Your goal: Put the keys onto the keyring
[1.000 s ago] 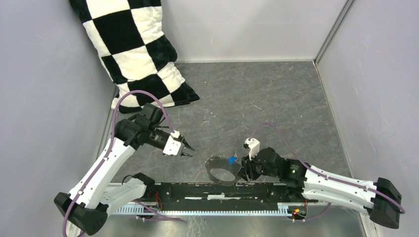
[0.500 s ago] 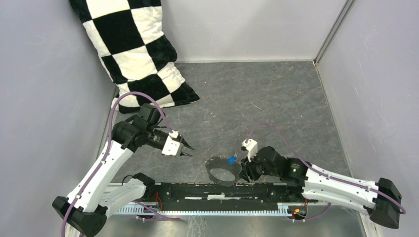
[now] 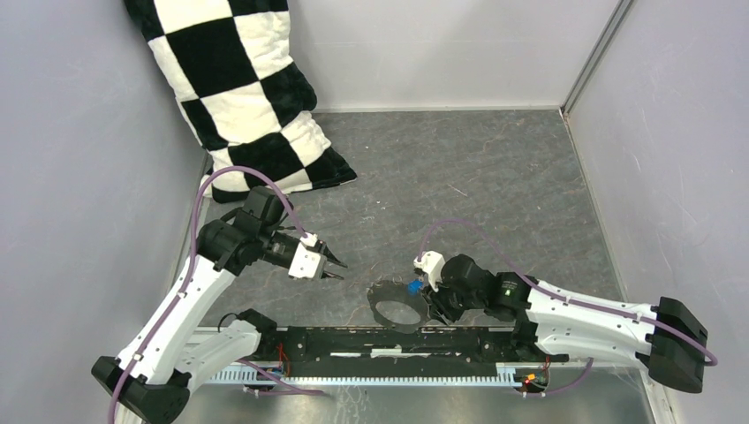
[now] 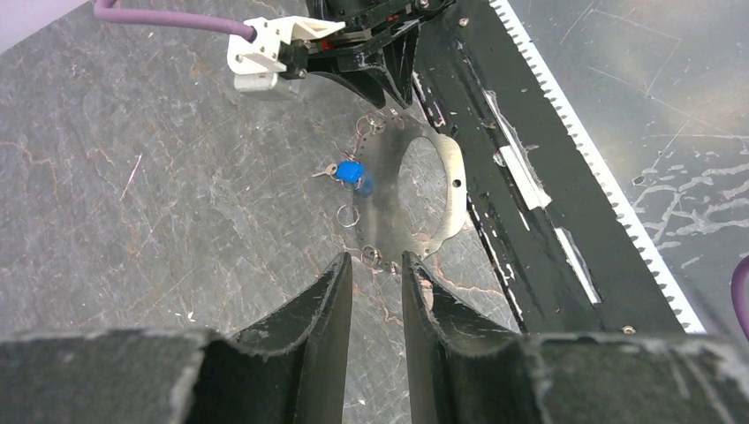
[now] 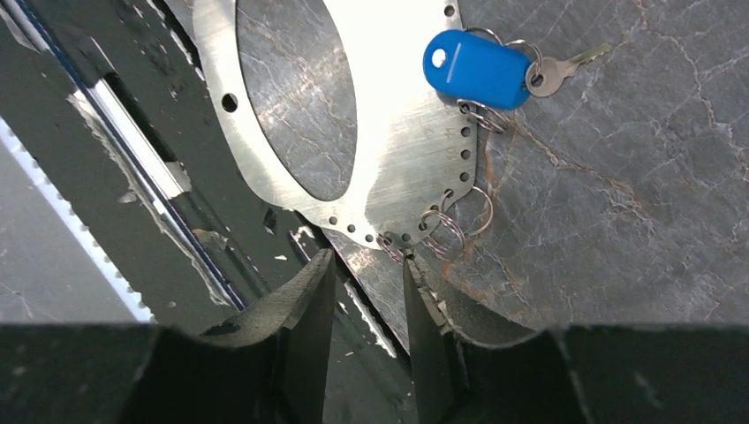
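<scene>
Grey stone-look surface underfoot: find the flat thin keyring loop point(image 5: 397, 159) against the black base rail point(image 3: 353, 340), small blue-headed key point(image 5: 477, 69) on its rim. Note the right gripper point(image 5: 366, 261) nearer, narrowly parted, rim just beyond its tips. Note the left gripper point(image 4: 375, 261) well apart, narrow, nothing between.

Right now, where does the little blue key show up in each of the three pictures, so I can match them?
Top external: the blue key lies low centre, at the keyring's far edge.
Left wrist: upper centre, on the keyring's left edge.
Right wrist: top right, on the keyring's right edge.
Shared landmark: the flat grey keyring itself.
</scene>
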You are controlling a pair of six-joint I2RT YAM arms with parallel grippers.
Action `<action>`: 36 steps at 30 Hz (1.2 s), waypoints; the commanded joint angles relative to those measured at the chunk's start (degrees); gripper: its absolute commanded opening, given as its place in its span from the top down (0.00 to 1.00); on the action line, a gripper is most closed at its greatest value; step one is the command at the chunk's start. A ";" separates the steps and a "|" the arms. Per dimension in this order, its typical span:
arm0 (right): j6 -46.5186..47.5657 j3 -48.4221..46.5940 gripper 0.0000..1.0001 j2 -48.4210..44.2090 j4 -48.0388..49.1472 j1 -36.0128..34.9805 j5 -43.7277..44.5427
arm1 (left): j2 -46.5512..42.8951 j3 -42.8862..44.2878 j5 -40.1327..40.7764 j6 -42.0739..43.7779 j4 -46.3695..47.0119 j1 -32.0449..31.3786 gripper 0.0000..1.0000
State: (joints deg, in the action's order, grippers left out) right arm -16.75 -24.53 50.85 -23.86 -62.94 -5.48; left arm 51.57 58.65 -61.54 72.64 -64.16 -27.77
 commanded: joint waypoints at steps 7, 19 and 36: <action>1.71 -0.93 0.62 1.12 0.89 -0.01 1.16 | -1.53 -0.60 -0.48 -3.86 2.56 0.00 0.66; 1.95 1.30 0.63 1.99 1.27 -0.07 0.57 | -1.65 -0.82 -0.66 -4.73 3.30 0.00 0.66; 0.54 3.69 0.98 -0.93 4.68 -0.08 0.46 | -1.75 -0.65 -1.48 -5.03 3.33 0.00 0.66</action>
State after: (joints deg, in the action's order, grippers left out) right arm -15.97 -20.21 52.25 -22.76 -62.94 -5.52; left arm 50.24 57.78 -61.56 70.43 -62.02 -27.77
